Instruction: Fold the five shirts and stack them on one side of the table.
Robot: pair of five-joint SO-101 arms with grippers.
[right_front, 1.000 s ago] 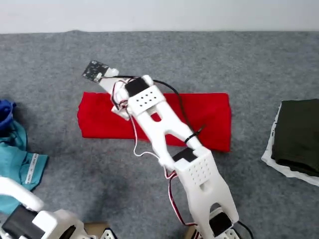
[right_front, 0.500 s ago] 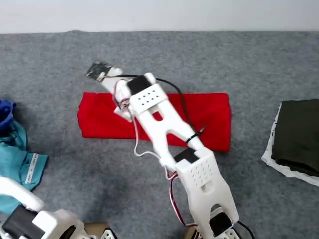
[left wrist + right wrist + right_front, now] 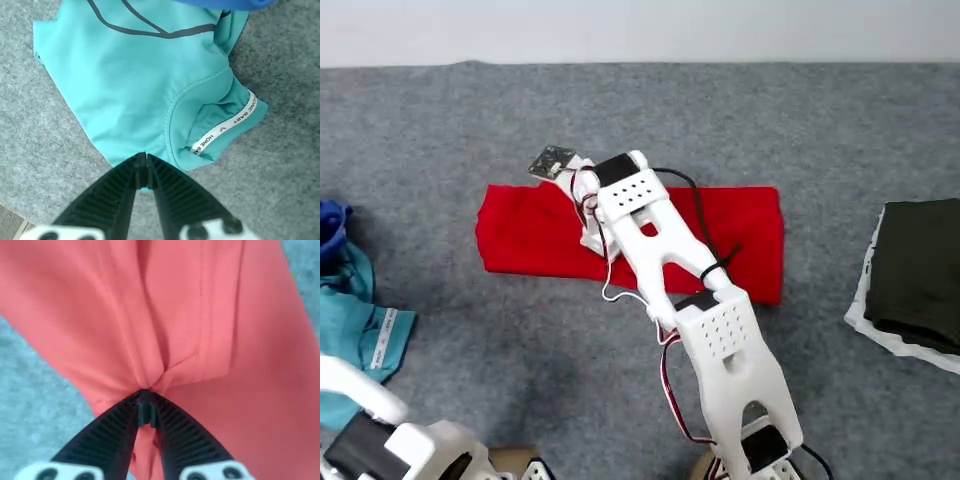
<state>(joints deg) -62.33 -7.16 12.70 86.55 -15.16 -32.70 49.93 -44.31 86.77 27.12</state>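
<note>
Red cloth is nipped tight in the ribbed black jaws of the right hand (image 3: 144, 409), which has closed on a small pleat of the long red shirt (image 3: 740, 240). Seams and creases run together into that pinch. The grip sits near the middle of the shirt, with the white arm slanting across it.

I'd judge the step to be carrying this pleat over to fold the band. It would go best with a low lift and a straight pull along the band, keeping the long edges matched (a skewed pull would fan the layers), and laying it flat before letting go.

The shirt itself is already a neat narrow band, mid-way across the grey felt worktop (image 3: 770, 130).

The left hand (image 3: 142, 171) is closed too, its tips at the hem of a crumpled teal shirt (image 3: 135, 85). Whether it holds any cloth I can't say.

A folded dark green shirt (image 3: 920, 270) waits at the other side.
</note>
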